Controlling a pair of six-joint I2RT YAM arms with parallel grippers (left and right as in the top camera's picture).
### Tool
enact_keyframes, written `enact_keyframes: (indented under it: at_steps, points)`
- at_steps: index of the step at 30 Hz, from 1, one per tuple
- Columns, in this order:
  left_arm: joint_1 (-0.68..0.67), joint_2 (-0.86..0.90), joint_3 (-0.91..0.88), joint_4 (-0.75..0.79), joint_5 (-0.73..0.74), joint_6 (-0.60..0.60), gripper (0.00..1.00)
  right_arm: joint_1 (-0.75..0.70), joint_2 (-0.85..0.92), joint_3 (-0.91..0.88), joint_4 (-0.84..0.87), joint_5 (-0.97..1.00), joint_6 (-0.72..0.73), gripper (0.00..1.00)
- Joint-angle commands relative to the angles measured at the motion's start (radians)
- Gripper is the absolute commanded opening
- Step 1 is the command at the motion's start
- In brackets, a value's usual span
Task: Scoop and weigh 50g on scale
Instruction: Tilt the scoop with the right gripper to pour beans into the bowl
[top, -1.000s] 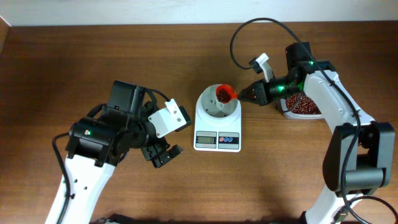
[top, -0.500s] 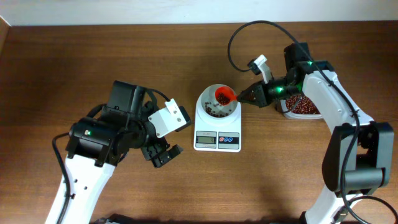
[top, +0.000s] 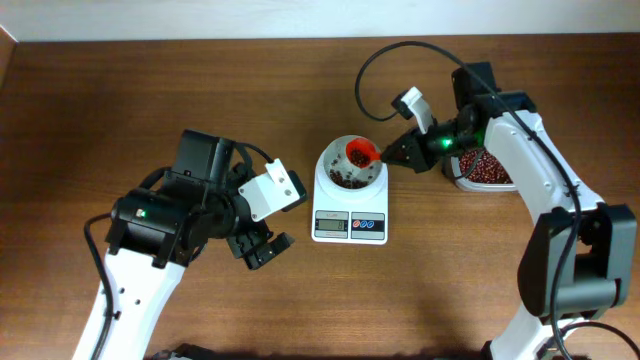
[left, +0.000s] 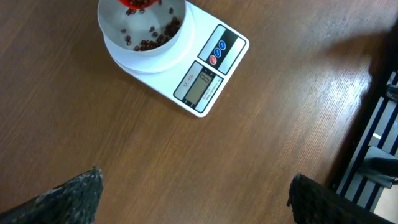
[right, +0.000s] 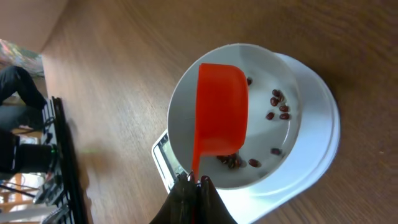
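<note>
The white scale (top: 350, 222) stands mid-table with its round white bowl (top: 333, 160) on top and a grey display (left: 198, 85) facing the front. Red beans (left: 155, 38) lie scattered inside the bowl (right: 186, 106). My right gripper (top: 392, 155) is shut on the handle of an orange scoop (top: 361, 152), which is tipped over the bowl (left: 118, 37). In the right wrist view the scoop (right: 221, 112) shows its underside, with beans (right: 278, 102) below it. My left gripper (top: 262, 249) is open, left of the scale (left: 208, 68), holding nothing; its fingertips (left: 74, 193) frame bare wood.
A clear tub of red beans (top: 484, 170) sits at the right, behind my right arm. A black cable (top: 385, 70) loops above the scale. A dark rack (left: 376, 143) stands past the table's edge in the left wrist view.
The scoop has tipped over the bowl and some of its beans have dropped in; a second ago it was still full. The right arm shifted slightly. The left arm has not moved.
</note>
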Motion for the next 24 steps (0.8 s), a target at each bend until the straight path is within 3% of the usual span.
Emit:
enact_keyframes:
  at_steps: [1,3,4,6,7,9,10,12,13,15,16,17,19,20,22,23,24]
  points:
    - [0.004,0.001,0.015,-0.001,0.014,0.009,0.99,0.048,-0.037,0.019,0.017,0.138,0.041,0.04]
    - [0.004,0.001,0.015,-0.001,0.014,0.009,0.99,0.090,-0.054,0.028,-0.018,0.176,-0.027,0.04]
    - [0.004,0.001,0.015,-0.001,0.014,0.009,0.99,0.109,-0.056,0.029,0.019,0.301,0.084,0.04]
    - [0.004,0.001,0.015,-0.001,0.014,0.009,0.99,0.125,-0.057,0.032,-0.011,0.248,0.012,0.04]
    - [0.004,0.001,0.015,-0.001,0.014,0.009,0.99,0.124,-0.057,0.033,0.022,0.317,0.097,0.04]
    - [0.004,0.001,0.015,-0.001,0.014,0.008,0.99,0.135,-0.061,0.054,-0.013,0.270,0.035,0.04]
    - [0.004,0.001,0.015,-0.001,0.014,0.009,0.99,0.136,-0.061,0.061,0.014,0.332,0.106,0.04]
    - [0.004,0.001,0.015,-0.001,0.014,0.009,0.99,0.137,-0.063,0.074,-0.037,0.278,0.010,0.04]
    - [0.004,0.001,0.015,-0.001,0.014,0.008,0.99,0.136,-0.063,0.074,-0.013,0.349,0.110,0.04]
    - [0.004,0.001,0.015,-0.001,0.014,0.009,0.99,0.136,-0.071,0.075,-0.048,0.273,0.008,0.04]
    - [0.004,0.001,0.015,-0.001,0.014,0.009,0.99,0.136,-0.071,0.075,-0.025,0.360,0.119,0.04]
    - [0.004,0.001,0.015,-0.001,0.014,0.008,0.99,0.137,-0.077,0.075,-0.052,0.277,0.031,0.04]
    - [0.004,0.001,0.015,-0.001,0.014,0.009,0.99,0.135,-0.078,0.075,-0.020,0.336,0.116,0.04]
    - [0.004,0.001,0.015,-0.001,0.014,0.009,0.99,0.136,-0.086,0.075,-0.044,0.253,0.023,0.04]
    - [0.004,0.001,0.015,-0.001,0.014,0.009,0.99,0.140,-0.084,0.075,-0.018,0.342,0.106,0.04]
    - [0.004,0.001,0.015,-0.001,0.014,0.009,0.99,0.149,-0.090,0.075,-0.051,0.271,-0.014,0.04]
    - [0.004,0.001,0.015,-0.001,0.014,0.009,0.99,0.155,-0.089,0.075,-0.021,0.390,0.077,0.04]
